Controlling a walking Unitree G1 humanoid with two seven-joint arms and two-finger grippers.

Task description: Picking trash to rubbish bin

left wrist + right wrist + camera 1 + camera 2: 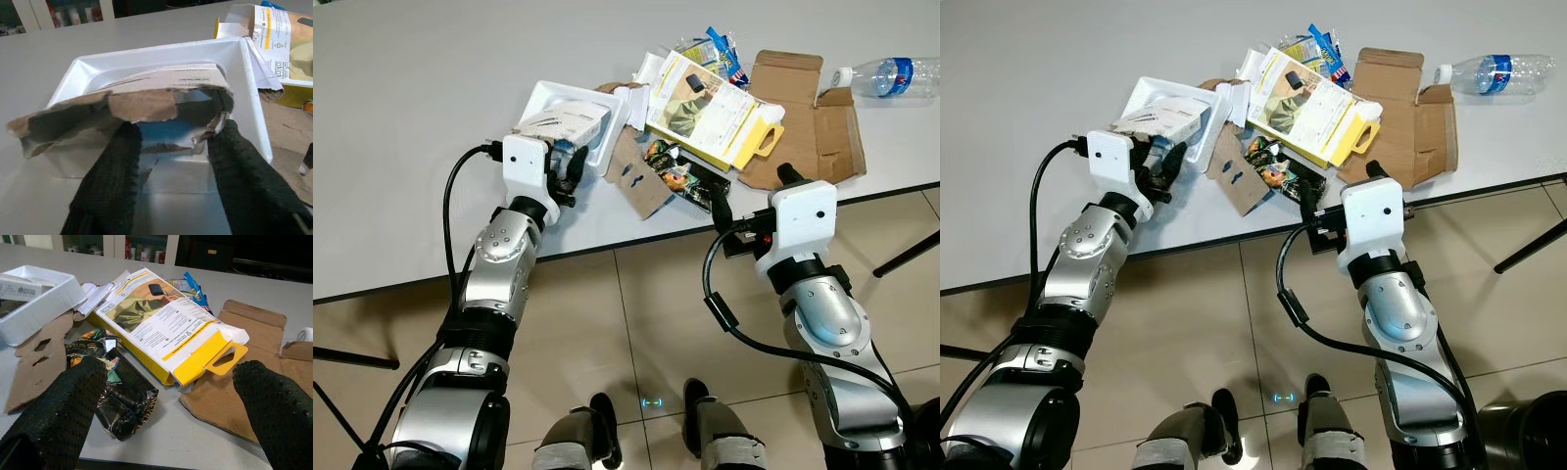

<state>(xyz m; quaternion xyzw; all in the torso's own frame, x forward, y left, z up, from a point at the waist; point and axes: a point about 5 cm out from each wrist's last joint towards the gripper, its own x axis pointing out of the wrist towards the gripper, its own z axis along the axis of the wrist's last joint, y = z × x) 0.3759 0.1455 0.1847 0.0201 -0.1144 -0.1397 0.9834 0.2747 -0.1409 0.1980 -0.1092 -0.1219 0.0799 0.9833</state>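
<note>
A pile of trash lies on the grey table [411,117]. It includes a white foam tray [544,96] holding a torn white carton [566,122], a yellow-edged product box [710,108], a black snack wrapper [685,174] and flattened brown cardboard [803,117]. My left gripper [570,166] is at the tray's near edge, open, with its fingers [117,166] under the carton's torn flap [142,103]. My right gripper [751,191] is open at the table's front edge, pointing at the black wrapper [122,396] and the yellow box [171,328], touching neither.
A clear plastic bottle [891,76] lies at the table's far right. A blue snack packet [724,49] sticks out behind the yellow box. A punched brown card [641,176] lies beside the tray. Black furniture legs [911,253] stand on the tiled floor at right.
</note>
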